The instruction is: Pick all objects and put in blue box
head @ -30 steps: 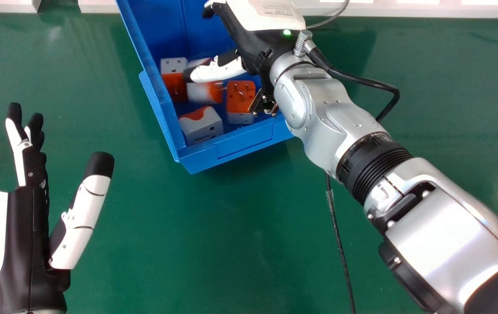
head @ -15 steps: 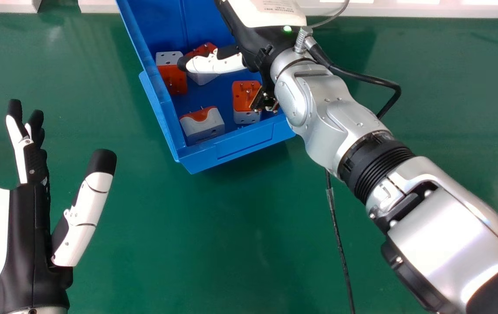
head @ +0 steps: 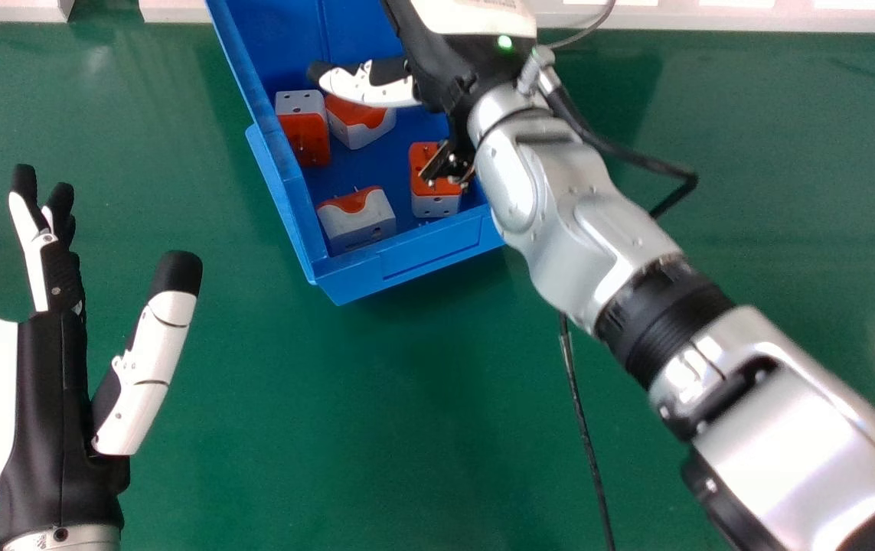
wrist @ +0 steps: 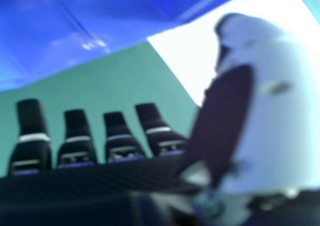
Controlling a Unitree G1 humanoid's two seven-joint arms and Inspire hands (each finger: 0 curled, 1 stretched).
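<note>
Right fingers straight; four plugs, one box.

Blue box (green table).

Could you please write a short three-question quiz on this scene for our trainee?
1. Fill in the blank: the head view shows ___ orange-and-white adapters inside the blue box.
2. True or false: the right hand is curled around an adapter.
3. Multiple choice: where is the left hand? A) inside the box; B) over the green surface, left of the box; C) gripping the box's rim.

Key: 1 four; 2 false; 3 B.
</note>
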